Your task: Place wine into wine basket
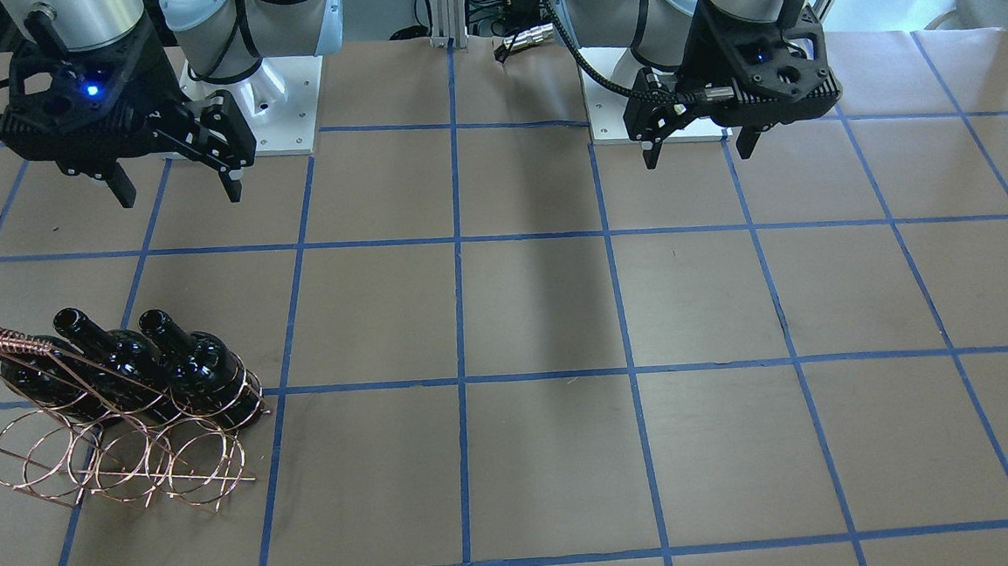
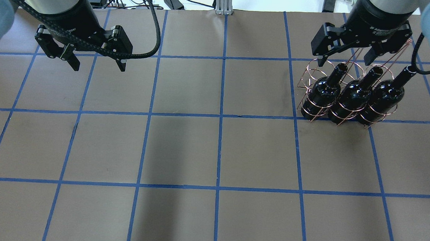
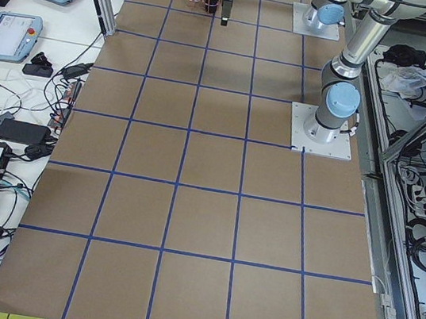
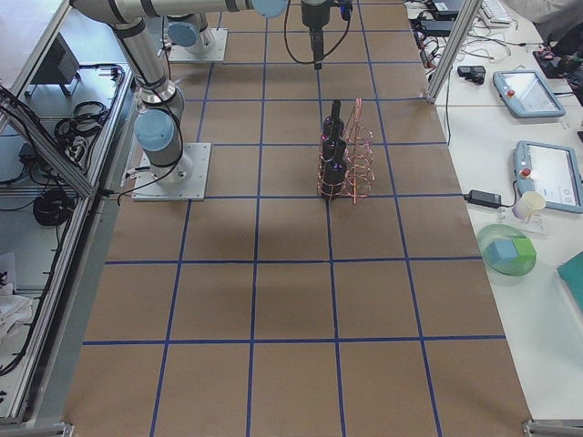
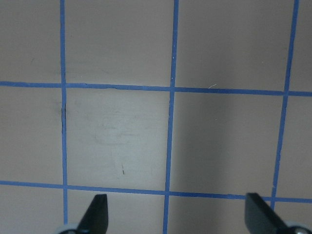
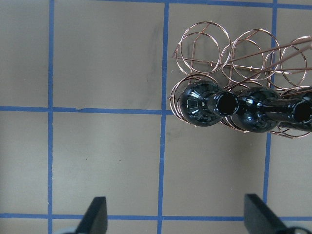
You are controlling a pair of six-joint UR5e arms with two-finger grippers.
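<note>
Right fingers (image 6: 97,214), wide and empty, hang apart from the wine (image 6: 200,103), standing beside two like bottles (image 6: 256,116) in the wine basket (image 6: 229,53); left fingers (image 5: 97,214) gape above the surface (image 5: 117,131).

No text, number or sign is legible in any view. White lettering runs across the black wrist collar of the right gripper (image 2: 343,59), off to one side of the wine basket (image 2: 304,78), but is too small to read. Similar lettering on the collar of the left gripper (image 2: 98,67), well apart from the basket, is equally unreadable.
</note>
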